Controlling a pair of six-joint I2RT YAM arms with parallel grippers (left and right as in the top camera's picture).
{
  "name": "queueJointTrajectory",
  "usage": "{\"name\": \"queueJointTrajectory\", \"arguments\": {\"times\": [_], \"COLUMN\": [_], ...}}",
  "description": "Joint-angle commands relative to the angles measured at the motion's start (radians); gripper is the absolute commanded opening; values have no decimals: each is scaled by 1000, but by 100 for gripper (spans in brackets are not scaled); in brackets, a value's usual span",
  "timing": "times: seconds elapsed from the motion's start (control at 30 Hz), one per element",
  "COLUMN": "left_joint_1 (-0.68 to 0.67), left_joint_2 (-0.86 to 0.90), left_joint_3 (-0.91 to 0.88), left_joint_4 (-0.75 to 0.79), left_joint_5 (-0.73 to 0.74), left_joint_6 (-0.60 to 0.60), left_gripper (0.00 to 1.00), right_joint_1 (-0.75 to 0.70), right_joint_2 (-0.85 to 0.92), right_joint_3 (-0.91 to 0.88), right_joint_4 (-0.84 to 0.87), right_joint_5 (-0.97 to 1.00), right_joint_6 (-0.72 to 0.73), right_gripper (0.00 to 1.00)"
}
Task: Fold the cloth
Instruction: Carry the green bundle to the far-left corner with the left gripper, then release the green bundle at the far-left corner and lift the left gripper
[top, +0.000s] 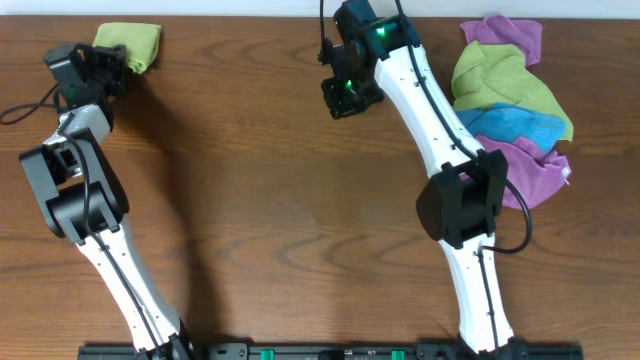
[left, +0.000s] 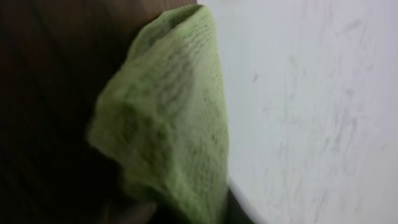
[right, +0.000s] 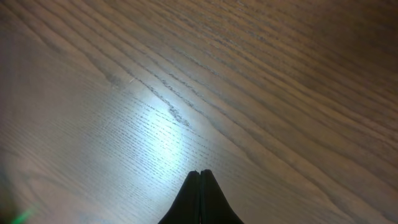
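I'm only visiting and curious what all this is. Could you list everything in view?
bright lime-green microfibre cloth: one, lime green, small bundle at the table's far left corner.
duller yellow-green cloth: one, in the pile at far right.
blue cloth: one, same pile.
purple cloth: pile's top and bottom; one or two, cannot tell.
brown wooden table: one, under everything.
left gripper: one, black, at the lime cloth; jaws unclear.
right gripper: one, black, shut, empty, over bare wood.

Place: we read this as a robotics lab bench.
Signs: we see the left arm (top: 118, 270) and right arm (top: 430, 100) mounted on a black rail (top: 330, 352), a wood-grain surface (top: 260, 200), a plain white wall (left: 311, 112).
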Motion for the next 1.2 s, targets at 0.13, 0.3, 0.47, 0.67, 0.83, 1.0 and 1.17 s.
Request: {"name": "queueJointTrajectory", "arguments": {"times": [0.13,0.3,0.47,0.67,0.83,1.0,1.17], "left_joint_1": [8,27,59,101,120,129,129], "left_joint_2": [3,3,1,-7,-43,-104,-217], "left_joint_3": [24,24,24,24,24,24,24], "left_joint_4": [7,-4,-64,-94,-220,-398,-639], "left_joint_5": [39,135,206,318,352,338,226], "left_joint_6": [-32,-32,-32,6,106,273,487], "left_gripper": [95,96,95,95,95,95,95], "right_joint_1": [14,18,21,34,43,51,51], "right_joint_2": [-8,-9,-9,-9,-9,-9,-9], "right_joint_3": [19,20,20,20,20,20,48], "right_joint_4": [-11,-11,-11,-11,-7,-7,-8], "right_joint_5": [-1,-2,-2,-2,-2,-2,-1], "right_joint_6": [5,5,5,4,4,4,4], "right_gripper": [1,1,1,1,1,1,1]}}
